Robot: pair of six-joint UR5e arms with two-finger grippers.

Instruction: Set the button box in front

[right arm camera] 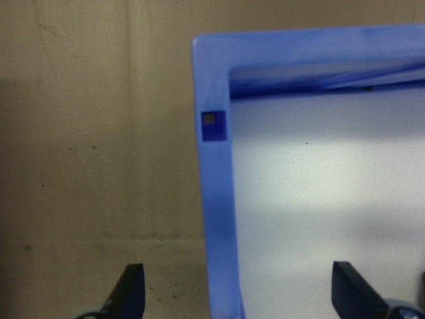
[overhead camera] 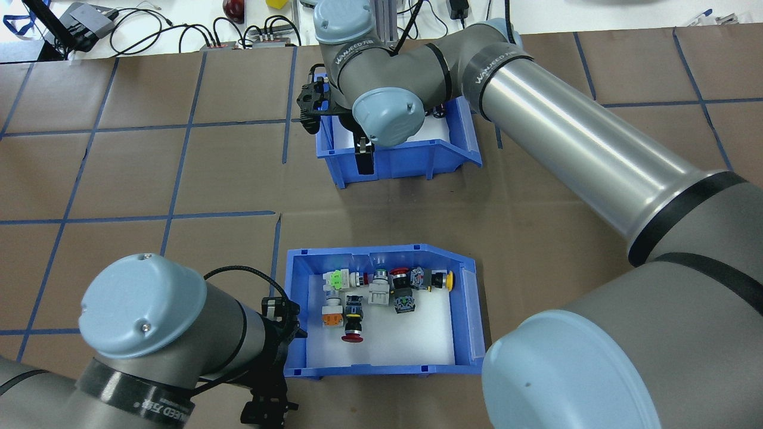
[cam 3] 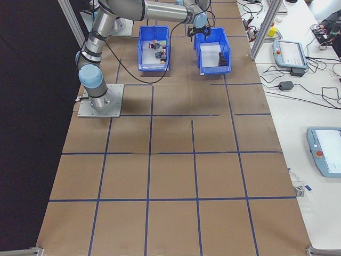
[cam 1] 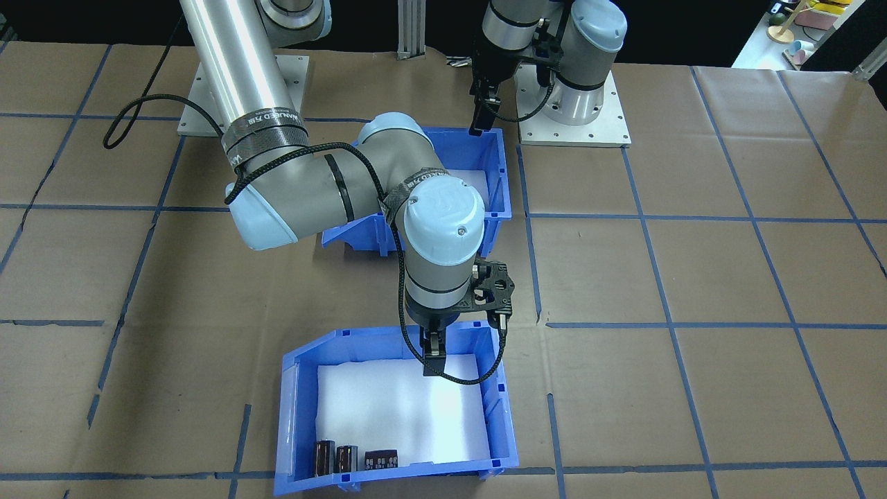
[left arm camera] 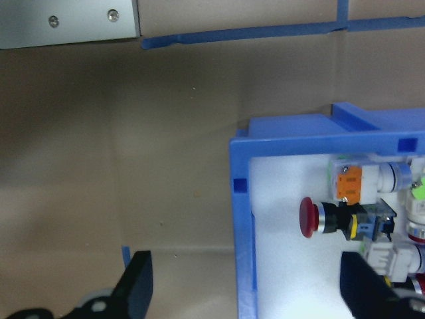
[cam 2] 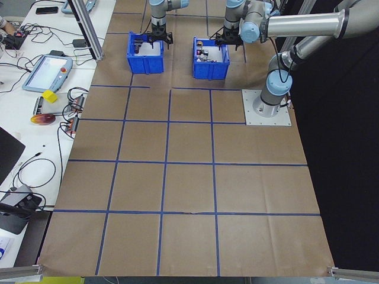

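The button box (overhead camera: 472, 310), a blue bin with a white liner and coloured push-buttons (left arm camera: 345, 212), stands on the robot's side of the table. My left gripper (left arm camera: 249, 292) is open, one finger on each side of the box's wall (left arm camera: 242, 232) close to a corner; it also shows as the left gripper (cam 1: 480, 121). Farther out sits a second blue bin (cam 1: 294, 416) holding dark cylinders (cam 1: 346, 459). The right gripper (right arm camera: 242, 292) is open astride that bin's wall (right arm camera: 216, 199), seen too as the right gripper (cam 1: 433, 357). The right arm's elbow hides part of the button box (cam 1: 502, 180) in the front view.
Brown paper with a blue tape grid covers the table (overhead camera: 149, 179). Two arm base plates (cam 1: 596, 118) stand at the robot's edge. Beyond the table's far edge lie cables and devices (overhead camera: 83, 21). A side bench carries tablets (cam 3: 290, 53).
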